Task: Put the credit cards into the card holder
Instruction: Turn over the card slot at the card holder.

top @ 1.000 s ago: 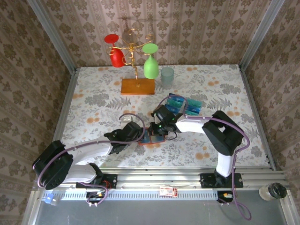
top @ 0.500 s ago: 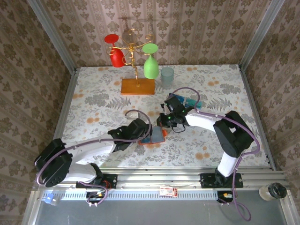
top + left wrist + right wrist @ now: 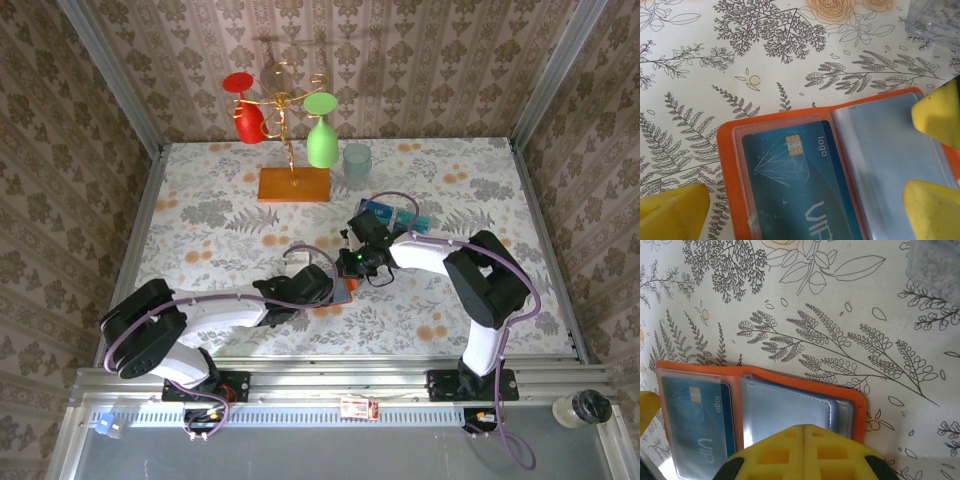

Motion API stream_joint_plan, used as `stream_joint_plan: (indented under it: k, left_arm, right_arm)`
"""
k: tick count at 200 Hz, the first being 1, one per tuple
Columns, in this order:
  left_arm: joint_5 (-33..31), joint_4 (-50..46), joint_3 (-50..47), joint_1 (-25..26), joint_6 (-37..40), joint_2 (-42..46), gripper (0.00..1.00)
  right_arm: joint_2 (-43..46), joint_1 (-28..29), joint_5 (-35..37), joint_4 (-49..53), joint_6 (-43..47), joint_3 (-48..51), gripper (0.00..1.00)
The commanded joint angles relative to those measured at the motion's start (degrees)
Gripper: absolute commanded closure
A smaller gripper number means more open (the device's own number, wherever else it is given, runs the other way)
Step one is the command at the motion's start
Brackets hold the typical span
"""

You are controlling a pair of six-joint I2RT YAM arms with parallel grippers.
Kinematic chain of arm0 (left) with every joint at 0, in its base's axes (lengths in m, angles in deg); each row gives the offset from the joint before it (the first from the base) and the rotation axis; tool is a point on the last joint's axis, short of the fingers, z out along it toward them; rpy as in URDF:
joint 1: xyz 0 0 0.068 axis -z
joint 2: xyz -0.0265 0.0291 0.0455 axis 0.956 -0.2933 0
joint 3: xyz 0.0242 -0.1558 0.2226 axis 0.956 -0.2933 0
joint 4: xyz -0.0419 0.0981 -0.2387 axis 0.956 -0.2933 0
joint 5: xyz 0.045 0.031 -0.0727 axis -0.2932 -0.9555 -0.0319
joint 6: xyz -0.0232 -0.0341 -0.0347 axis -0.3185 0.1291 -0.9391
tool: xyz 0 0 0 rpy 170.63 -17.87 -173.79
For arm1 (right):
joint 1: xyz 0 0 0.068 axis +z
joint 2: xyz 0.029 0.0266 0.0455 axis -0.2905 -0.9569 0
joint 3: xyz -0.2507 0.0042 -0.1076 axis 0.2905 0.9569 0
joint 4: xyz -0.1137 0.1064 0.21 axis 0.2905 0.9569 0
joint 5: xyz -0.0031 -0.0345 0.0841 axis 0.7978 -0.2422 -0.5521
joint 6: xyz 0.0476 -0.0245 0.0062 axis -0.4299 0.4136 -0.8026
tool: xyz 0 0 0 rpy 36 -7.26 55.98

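The card holder (image 3: 730, 165) is lying open on the flower-printed tablecloth (image 3: 700, 60), its orange-red cover framing two clear pockets. In the left wrist view a teal credit card (image 3: 790, 190) is sitting in the pocket at 9 o'clock. It is showing a gold chip, a pale diamond drawing, the small word "logo" and the large letters "VIP". The greyish-blue pocket (image 3: 880, 160) is lying at 3 o'clock.

The left gripper (image 3: 322, 287) is standing spread wide, with its yellow fingertips (image 3: 670, 212) flanking the holder and gripping nothing. The right gripper (image 3: 805, 440) is hovering at 6 o'clock in its own view, over the holder's edge. Its jaws are pressed together and pinching nothing.

From above, both arms are crossing over the holder and hiding most of it. The loose credit cards (image 3: 385, 212) are lying at its 1 o'clock, in what may be a clear tray, with a cable looping across them. At 11 o'clock a wooden stand base (image 3: 293, 185) is carrying a gold wire rack (image 3: 285, 100). A red glass (image 3: 247, 120) and a green glass (image 3: 320, 142) are hanging upside down from it. A pale clear cup (image 3: 357, 160) is standing just beside the base, at its 3 o'clock
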Motion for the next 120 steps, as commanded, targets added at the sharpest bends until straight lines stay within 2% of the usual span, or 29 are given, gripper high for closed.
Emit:
stream_joint_plan:
  k: [1, 120]
  left_arm:
    - [-1.4, 0.5, 0.4, 0.3, -0.6, -1.2, 0.00]
    - [-0.7, 3.6, -1.4, 0.4, 0.5, -4.0, 0.00]
  right_arm:
    - [-1.4, 0.7, -1.4, 1.5, 1.0, -1.1, 1.00]
    - [-2.0, 2.2, -1.7, -0.7, -1.2, -0.2, 1.00]
